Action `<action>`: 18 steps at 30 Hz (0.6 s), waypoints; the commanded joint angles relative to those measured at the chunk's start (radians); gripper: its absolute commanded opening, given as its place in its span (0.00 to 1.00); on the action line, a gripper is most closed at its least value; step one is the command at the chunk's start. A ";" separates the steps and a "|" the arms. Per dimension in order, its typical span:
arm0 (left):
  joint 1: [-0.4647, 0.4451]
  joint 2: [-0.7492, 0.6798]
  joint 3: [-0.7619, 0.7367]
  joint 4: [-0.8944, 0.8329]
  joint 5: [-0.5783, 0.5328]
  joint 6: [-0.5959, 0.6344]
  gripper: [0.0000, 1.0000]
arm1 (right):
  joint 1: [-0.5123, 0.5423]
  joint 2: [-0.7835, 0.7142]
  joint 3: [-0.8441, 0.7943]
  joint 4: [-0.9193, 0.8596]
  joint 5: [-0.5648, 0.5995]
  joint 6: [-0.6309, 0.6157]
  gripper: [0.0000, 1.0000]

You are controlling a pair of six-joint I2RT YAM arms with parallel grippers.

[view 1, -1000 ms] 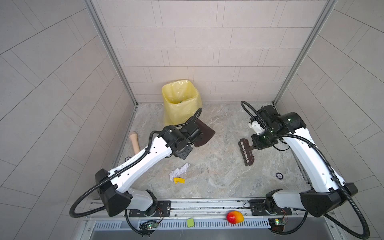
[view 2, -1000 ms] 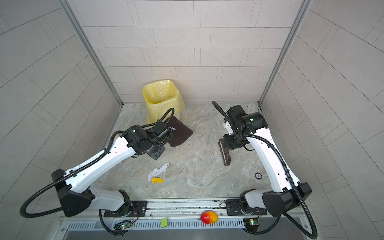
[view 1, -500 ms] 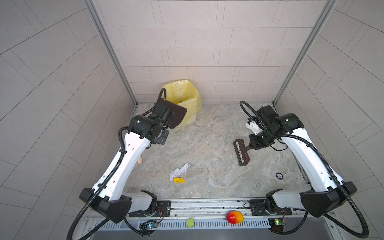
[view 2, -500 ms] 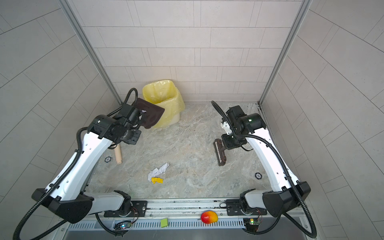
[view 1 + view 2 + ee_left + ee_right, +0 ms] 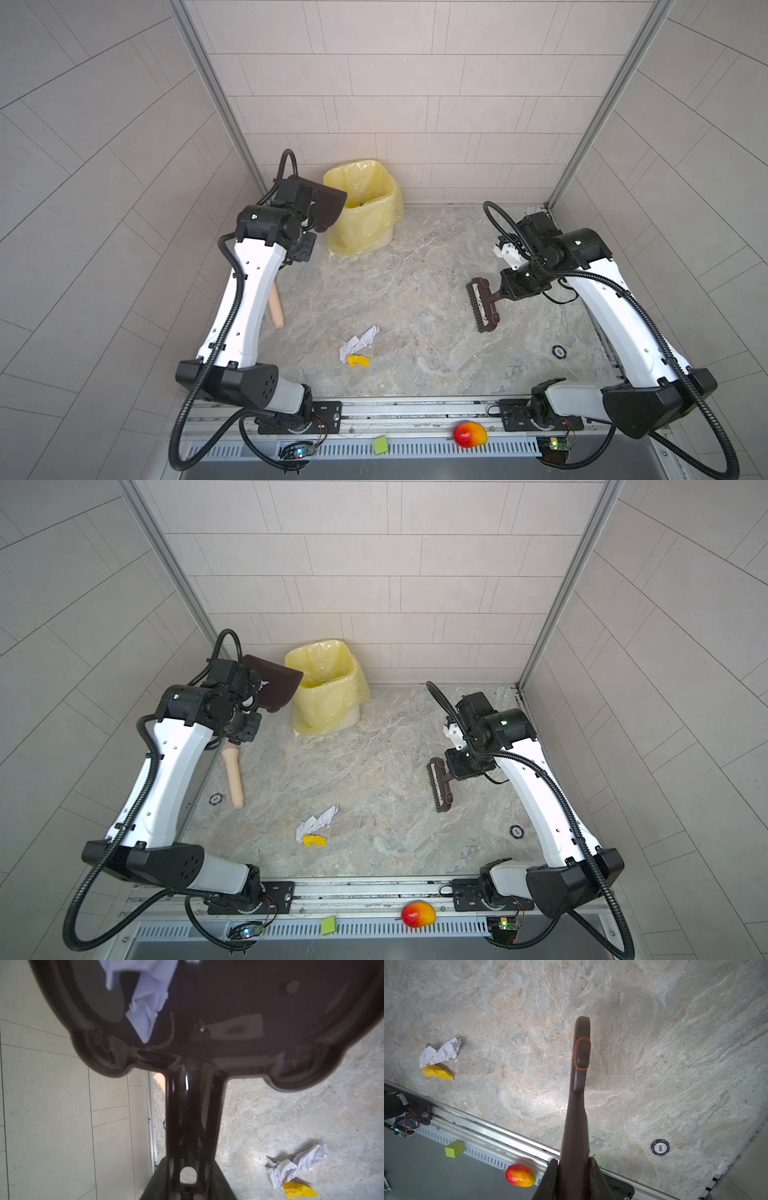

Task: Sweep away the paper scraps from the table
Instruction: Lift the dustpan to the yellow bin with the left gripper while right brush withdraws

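Blurred dustpan (image 5: 228, 1012), cropped by the edge (lavender scraps (image 5: 148, 1001) too), wooden handle (image 5: 276, 311) half behind left arm (image 5: 249, 291)

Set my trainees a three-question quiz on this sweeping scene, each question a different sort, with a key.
1. True or false: the dark brown plastic dustpan in the left pincer is empty.
2. The right pincer holds: A) sponge B) dark brown bristle brush C) cloth.
3. Fill in: crumpled paper scraps on the grey marble table are white and ____.
Key: 1 false, lavender scraps lie inside; 2 B; 3 yellow.
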State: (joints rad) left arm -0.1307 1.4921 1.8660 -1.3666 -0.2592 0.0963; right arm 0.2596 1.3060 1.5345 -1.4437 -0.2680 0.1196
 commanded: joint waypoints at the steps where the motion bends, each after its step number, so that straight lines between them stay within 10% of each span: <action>1: 0.029 0.055 0.092 0.027 0.024 0.021 0.00 | -0.006 -0.028 0.009 -0.018 -0.008 -0.009 0.00; 18: -0.123 0.460 0.510 -0.040 -0.347 0.193 0.00 | -0.007 -0.030 0.035 -0.047 -0.034 -0.008 0.00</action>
State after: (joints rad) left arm -0.2192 1.9362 2.3470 -1.4029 -0.4591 0.2218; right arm 0.2558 1.3048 1.5391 -1.4624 -0.2874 0.1196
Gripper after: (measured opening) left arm 0.297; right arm 0.245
